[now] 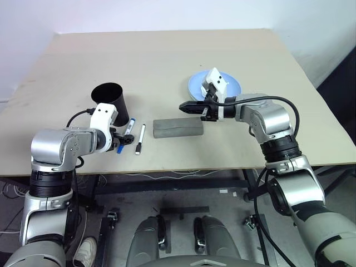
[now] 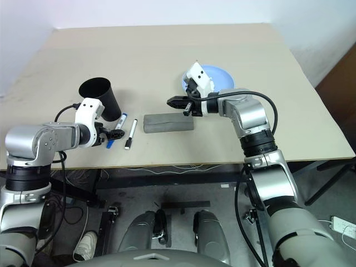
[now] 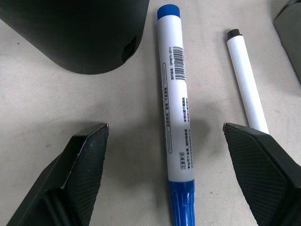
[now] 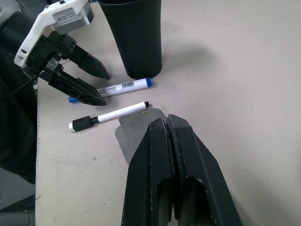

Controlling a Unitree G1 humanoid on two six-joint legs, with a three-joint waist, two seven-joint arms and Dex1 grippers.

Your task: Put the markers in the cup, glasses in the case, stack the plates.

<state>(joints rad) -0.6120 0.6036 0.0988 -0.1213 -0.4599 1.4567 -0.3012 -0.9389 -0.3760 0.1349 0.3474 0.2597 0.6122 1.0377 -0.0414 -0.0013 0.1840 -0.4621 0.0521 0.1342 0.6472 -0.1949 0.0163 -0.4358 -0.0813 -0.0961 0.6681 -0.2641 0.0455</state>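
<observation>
The blue-capped marker (image 3: 176,108) lies on the table between the fingers of my open left gripper (image 3: 164,128), and neither finger touches it. The thinner black-capped marker (image 1: 140,139) lies just to its right. The black cup (image 1: 109,100) stands upright right behind the markers. Further right lies the grey case (image 1: 178,127) with its lid closed. My right gripper (image 1: 186,105) hovers shut and empty over the case's far edge. A light blue plate (image 1: 233,86) sits behind the right wrist, partly hidden by it. The glasses are out of view.
The markers, cup and case lie close to the table's front edge (image 1: 183,167). The wide tabletop (image 1: 156,55) stretches behind them. A white wall runs along the far side.
</observation>
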